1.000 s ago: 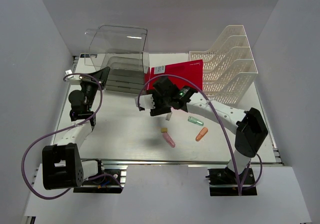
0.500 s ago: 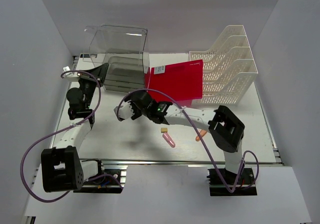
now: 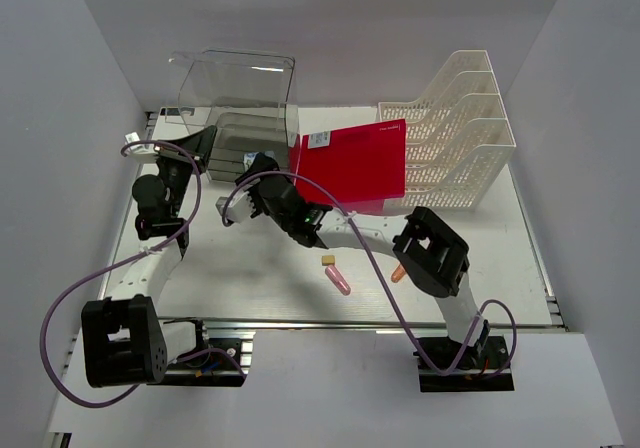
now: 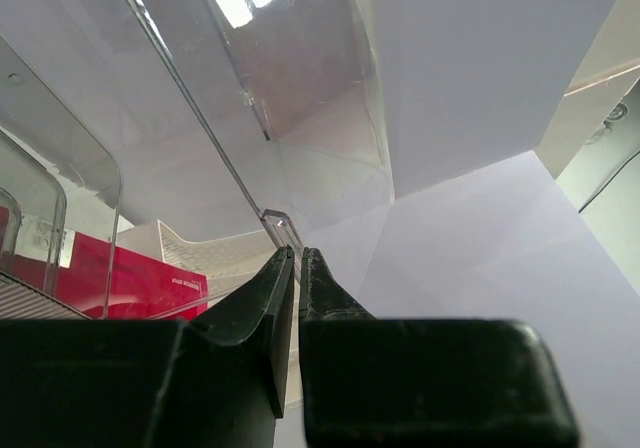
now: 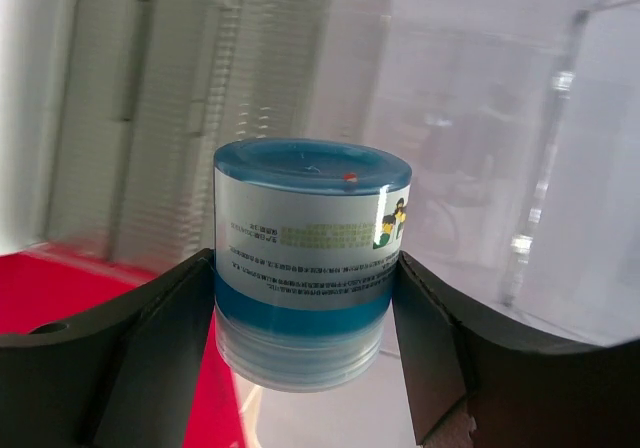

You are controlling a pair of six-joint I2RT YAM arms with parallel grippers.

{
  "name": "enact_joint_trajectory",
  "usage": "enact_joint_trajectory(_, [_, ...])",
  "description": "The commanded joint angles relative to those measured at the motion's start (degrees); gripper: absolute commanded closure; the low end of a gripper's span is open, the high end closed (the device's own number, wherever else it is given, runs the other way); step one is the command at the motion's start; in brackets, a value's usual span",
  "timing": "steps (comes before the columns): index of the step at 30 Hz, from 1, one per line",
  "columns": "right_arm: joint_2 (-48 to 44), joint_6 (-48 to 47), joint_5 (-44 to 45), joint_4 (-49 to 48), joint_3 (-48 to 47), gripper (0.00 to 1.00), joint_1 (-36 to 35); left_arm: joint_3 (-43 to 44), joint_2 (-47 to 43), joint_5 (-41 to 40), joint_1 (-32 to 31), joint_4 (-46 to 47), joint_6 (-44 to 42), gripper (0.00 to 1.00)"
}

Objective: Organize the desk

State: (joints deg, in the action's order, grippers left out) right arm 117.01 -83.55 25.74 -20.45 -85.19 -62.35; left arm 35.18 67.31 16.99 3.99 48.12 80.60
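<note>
While the right gripper (image 5: 305, 303) is clamped on a small blue-topped cylinder (image 5: 310, 218) just before the clear drawer box (image 3: 236, 93), at eleven o'clock on the desk (image 3: 240, 258), the step in hand seems to be the storing of this cylinder. The left gripper (image 4: 297, 260), its fingers pressed together on the edge of the box's clear lid, stands at the box's eight o'clock corner. The next move, I think, calls for a careful reach into a drawer and a release there.
</note>
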Motion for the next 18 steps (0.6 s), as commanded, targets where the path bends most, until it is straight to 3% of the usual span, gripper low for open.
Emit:
enact_joint_trajectory(1, [0.8, -4.4, 2.8, -13.8, -5.3, 1.0, 0.4, 2.9, -2.0, -0.1, -0.2, 1.3, 0.1, 0.96])
enact_joint_trajectory(18, [10.1, -7.4, 3.0, -10.1, -19.7, 1.0, 5.3, 3.2, -2.7, -0.4, -0.2, 0.7, 1.4, 0.97])
